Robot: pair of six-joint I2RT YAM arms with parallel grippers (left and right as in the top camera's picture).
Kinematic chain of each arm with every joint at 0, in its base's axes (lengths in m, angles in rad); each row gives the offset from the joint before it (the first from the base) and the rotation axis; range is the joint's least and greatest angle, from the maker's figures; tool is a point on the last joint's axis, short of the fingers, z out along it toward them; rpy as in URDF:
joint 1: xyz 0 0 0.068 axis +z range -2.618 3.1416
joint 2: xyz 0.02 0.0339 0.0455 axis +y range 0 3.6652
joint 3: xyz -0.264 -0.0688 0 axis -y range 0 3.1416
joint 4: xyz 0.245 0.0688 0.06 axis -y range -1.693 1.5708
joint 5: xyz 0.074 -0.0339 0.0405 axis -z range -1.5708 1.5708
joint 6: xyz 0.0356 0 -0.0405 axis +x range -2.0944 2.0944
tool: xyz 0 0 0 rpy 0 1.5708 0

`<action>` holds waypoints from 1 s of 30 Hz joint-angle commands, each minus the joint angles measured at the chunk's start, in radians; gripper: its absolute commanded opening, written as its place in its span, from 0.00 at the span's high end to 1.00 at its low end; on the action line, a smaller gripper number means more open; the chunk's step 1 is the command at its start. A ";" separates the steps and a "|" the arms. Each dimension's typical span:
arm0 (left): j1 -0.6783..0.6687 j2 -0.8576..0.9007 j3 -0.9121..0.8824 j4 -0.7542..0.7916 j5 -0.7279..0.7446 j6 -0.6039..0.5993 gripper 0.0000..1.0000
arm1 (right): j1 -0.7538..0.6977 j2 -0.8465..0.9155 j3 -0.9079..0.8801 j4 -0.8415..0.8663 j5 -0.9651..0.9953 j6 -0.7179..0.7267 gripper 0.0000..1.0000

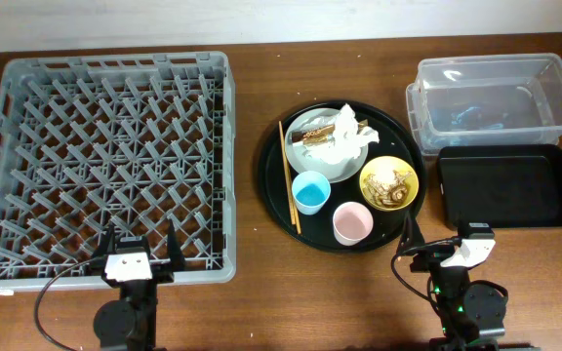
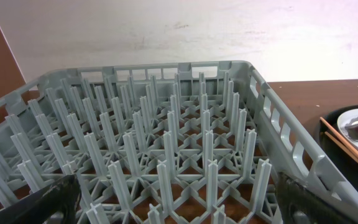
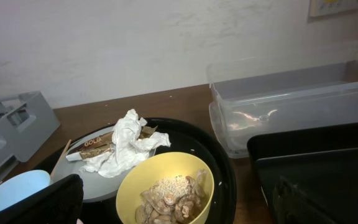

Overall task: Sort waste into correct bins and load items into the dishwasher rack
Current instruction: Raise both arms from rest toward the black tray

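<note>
The grey dishwasher rack (image 1: 105, 156) fills the left side and holds nothing. On a round black tray (image 1: 398, 136) sit the grey-green plate (image 1: 299, 122) with crumpled tissue (image 1: 344, 132) and a gold-brown wrapper (image 1: 312, 137), the blue cup (image 1: 310, 191), the pink cup (image 1: 352, 222), the chopsticks (image 1: 289, 175) and the yellow bowl (image 1: 389, 182). The bowl (image 3: 165, 180) holds food crumbs and grains (image 3: 176, 193). My left gripper (image 1: 137, 255) is open and empty at the rack's near edge (image 2: 166, 143). My right gripper (image 1: 447, 244) is open and empty, just in front of the bowl.
The clear tub (image 1: 496, 93) stands at the back right, with the shallow black rectangular tray (image 1: 505, 185) in front of it. Both also show in the right wrist view, the tub (image 3: 291, 99) behind the tray (image 3: 316, 162). Bare wooden table lies between rack and round tray.
</note>
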 commanded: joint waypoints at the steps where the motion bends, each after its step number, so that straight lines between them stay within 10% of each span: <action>1: 0.006 -0.009 -0.005 -0.004 0.007 0.016 0.01 | 0.006 -0.008 -0.008 -0.003 0.012 0.008 0.02; 30: 0.006 -0.009 -0.005 -0.004 0.008 0.016 0.01 | 0.006 -0.008 -0.008 0.032 0.010 0.008 0.02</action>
